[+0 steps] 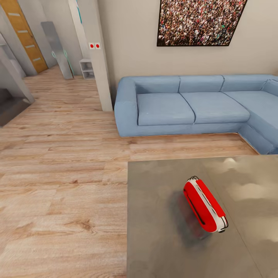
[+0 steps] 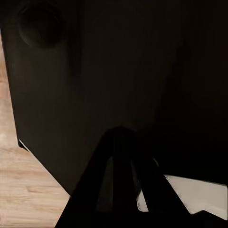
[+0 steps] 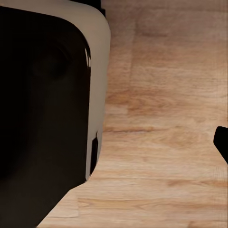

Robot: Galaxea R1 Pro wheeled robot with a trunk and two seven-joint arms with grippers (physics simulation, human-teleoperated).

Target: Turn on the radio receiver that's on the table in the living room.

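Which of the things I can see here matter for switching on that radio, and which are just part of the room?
Part of the job:
- radio receiver, the small red box, tilted
- table, the glossy grey top it rests on

Just there:
- blue sofa
- framed crowd picture
- wood plank floor
- wooden door down the hallway
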